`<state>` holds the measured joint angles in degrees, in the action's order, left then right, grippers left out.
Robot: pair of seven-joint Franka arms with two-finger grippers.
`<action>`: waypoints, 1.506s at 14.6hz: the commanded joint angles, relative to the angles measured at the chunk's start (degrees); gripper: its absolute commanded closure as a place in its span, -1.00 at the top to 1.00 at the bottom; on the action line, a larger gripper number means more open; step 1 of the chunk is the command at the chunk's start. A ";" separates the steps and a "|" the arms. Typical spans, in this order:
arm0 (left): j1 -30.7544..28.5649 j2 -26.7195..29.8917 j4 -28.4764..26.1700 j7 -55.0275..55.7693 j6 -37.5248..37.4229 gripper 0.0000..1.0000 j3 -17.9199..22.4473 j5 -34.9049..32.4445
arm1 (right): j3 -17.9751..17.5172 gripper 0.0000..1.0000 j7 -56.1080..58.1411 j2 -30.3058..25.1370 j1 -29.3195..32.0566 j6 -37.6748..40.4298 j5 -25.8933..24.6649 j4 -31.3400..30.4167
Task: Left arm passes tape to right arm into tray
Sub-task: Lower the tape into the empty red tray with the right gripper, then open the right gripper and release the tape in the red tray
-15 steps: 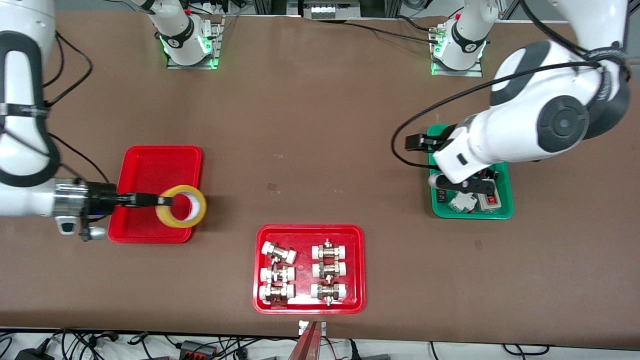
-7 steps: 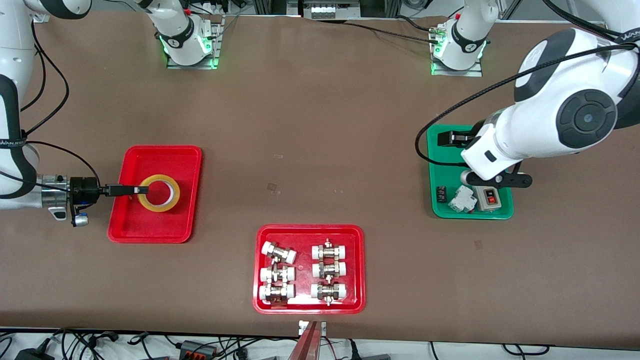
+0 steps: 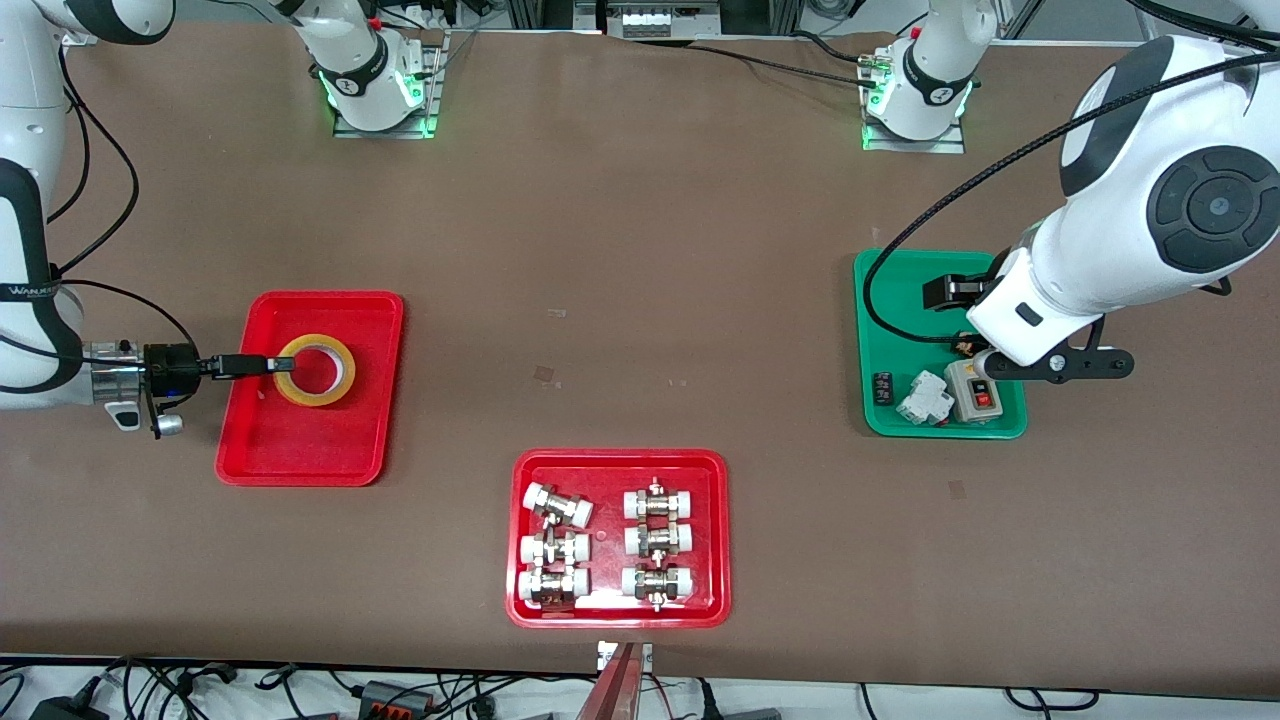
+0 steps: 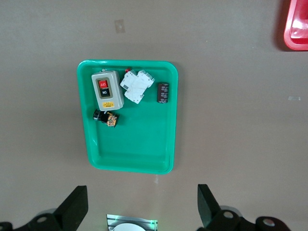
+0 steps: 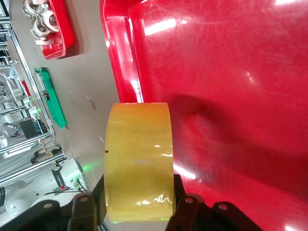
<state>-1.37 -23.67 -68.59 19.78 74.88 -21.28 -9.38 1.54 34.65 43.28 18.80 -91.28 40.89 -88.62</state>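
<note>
The right arm (image 3: 30,330) reaches out level from its end of the table. The right gripper (image 3: 280,365) pinches the rim of the tape (image 3: 315,370), holding it flat and low over the tray (image 3: 355,445). The left arm (image 3: 1120,250) draws back, bent, the left gripper (image 4: 142,204) high over the green tray (image 3: 900,420), fingers (image 4: 74,204) spread wide, holding nothing.
</note>
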 commanded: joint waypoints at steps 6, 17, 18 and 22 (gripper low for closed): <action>-2.57 5.46 -5.04 -0.18 3.50 1.00 -0.61 0.94 | -1.01 1.00 1.29 0.22 -1.57 -3.29 -0.64 -0.15; -5.59 12.69 -15.26 -22.59 11.43 1.00 8.25 3.93 | -0.93 1.00 0.41 -5.57 -12.12 -14.27 -28.38 0.37; -3.83 12.68 -14.48 -22.50 11.43 1.00 11.23 3.93 | -0.93 1.00 0.41 -6.62 -13.17 -14.97 -31.72 0.38; 0.05 11.89 -10.27 -22.42 10.91 1.00 13.55 3.93 | -0.84 1.00 -1.85 -10.22 -13.53 -14.63 -35.35 0.55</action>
<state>-2.97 -12.71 -80.90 -1.55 86.05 -8.59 -5.48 0.43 34.81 35.80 5.72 -105.69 7.17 -87.30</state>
